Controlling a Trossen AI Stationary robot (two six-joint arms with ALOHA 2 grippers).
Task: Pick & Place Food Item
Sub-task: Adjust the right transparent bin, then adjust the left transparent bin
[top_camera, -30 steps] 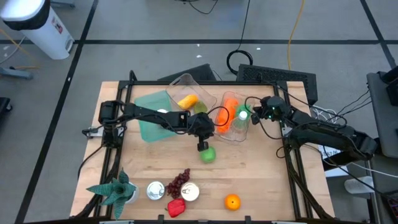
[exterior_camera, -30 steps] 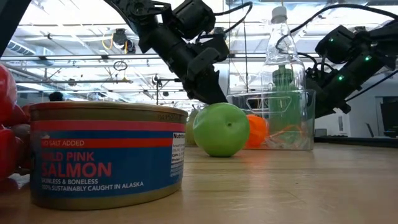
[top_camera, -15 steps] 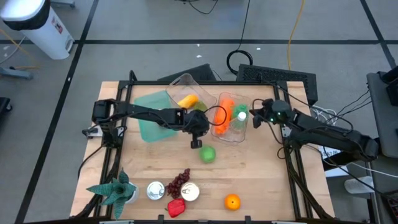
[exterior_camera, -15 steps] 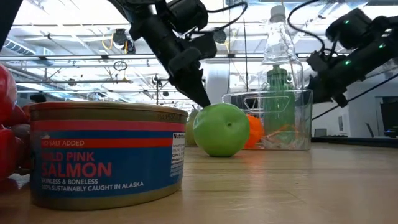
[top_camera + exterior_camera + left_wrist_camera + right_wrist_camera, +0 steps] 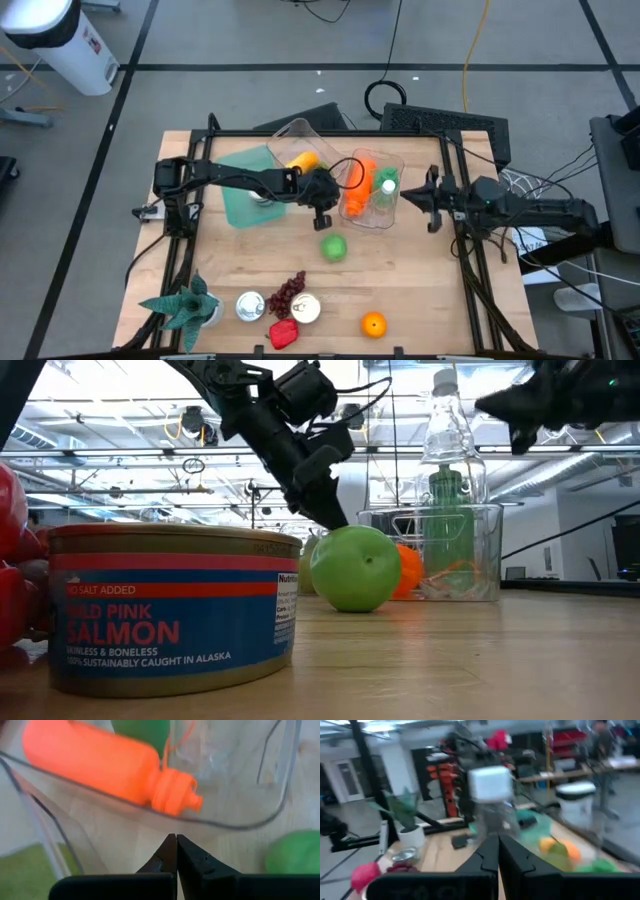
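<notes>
Light wooden table carries everything. Left gripper hangs just above the tabletop beside the clear plastic bin, fingers pressed together, holding nothing. Right gripper is raised at the bin's other side, fingers together and empty too. Flat green plastic lid lies under the left arm. Clear bin holds an orange plastic squeeze bottle lying down and an upright clear bottle beside a green item. A second clear container, tilted, holds a yellow food piece. Round silver tin can, blue and red label reading "NO SALT ADDED", "WILD PINK SALMON", "SKINLESS & BONELESS", "100% SUSTAINABLY CAUGHT IN ALASKA". Small green spiky plant in white pot stands at the near left corner. Green apple sits on bare wood, near the left gripper, outside the bin. Dark red grape bunch, red pepper, small orange fruit lie along the near edge.
</notes>
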